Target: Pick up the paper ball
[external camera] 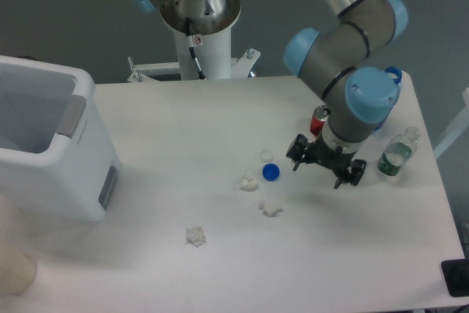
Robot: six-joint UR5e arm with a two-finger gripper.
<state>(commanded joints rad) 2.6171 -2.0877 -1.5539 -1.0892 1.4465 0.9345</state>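
Three pale lumps crowd the blue bottle cap [271,173], so the gripper [324,170], spread and empty just right of it, could seize the wrong one instead of the paper ball [270,208] below.

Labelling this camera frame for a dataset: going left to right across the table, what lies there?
White bin → spiky grey-white wad → cream-white lump → paper ball → gripper → green-labelled bottle.
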